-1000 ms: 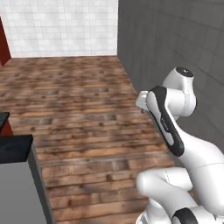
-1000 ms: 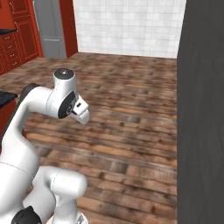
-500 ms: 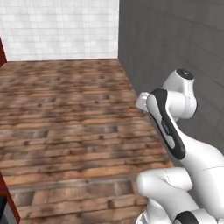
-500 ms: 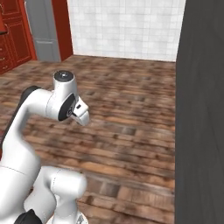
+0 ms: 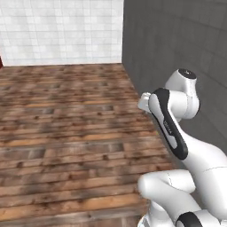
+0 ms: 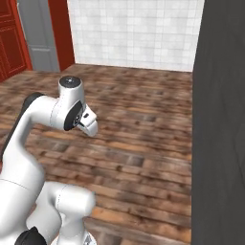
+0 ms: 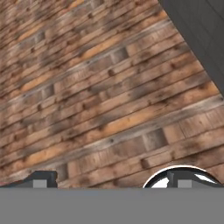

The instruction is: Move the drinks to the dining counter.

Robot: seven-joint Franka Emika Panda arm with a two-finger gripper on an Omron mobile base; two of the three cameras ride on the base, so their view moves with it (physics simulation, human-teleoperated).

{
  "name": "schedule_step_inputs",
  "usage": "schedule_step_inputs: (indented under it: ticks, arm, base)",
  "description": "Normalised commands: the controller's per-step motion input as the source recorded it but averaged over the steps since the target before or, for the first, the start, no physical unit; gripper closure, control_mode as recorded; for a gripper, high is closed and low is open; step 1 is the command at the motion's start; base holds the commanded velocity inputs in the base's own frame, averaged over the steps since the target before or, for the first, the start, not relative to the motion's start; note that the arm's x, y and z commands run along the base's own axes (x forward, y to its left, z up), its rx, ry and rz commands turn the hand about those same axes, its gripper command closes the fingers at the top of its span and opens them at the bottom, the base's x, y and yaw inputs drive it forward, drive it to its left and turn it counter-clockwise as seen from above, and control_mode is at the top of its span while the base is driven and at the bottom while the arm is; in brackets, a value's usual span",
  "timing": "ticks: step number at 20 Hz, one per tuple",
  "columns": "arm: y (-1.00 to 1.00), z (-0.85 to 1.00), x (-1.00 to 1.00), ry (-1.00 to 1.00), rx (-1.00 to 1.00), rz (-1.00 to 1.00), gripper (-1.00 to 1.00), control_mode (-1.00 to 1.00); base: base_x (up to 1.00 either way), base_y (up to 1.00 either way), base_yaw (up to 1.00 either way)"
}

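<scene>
Showing at the bottom of the hand view, the gripper [image 7: 109,180] is holding its two dark fingertips [image 7: 41,178] wide apart with nothing between them, over the wooden plank floor [image 7: 100,100]. Filling the right side of both base views is a dark grey wall [image 5: 177,44], with a white tiled wall [image 6: 134,31] across the top and red cabinetry [image 6: 12,40] at the upper left of the right base view.

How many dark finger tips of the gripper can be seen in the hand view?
2. One fingertip rises at the bottom left, the other at the bottom right, wide apart, with the wooden floor beyond them. Their lower parts are cut off.
</scene>
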Motion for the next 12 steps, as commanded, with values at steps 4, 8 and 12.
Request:
schedule_step_inputs:
  ticks: [4,8,12]
  arm:
    - [0.0,0.0,0.0,0.0,0.0,0.0,-1.0,1.0]
    - [0.0,0.0,0.0,0.0,0.0,0.0,-1.0,1.0]
    - [0.0,0.0,0.0,0.0,0.0,0.0,-1.0,1.0]
  base:
    - [0.99,0.0,0.07]
    - [0.88,0.0,0.1]
    - [0.97,0.0,0.12]
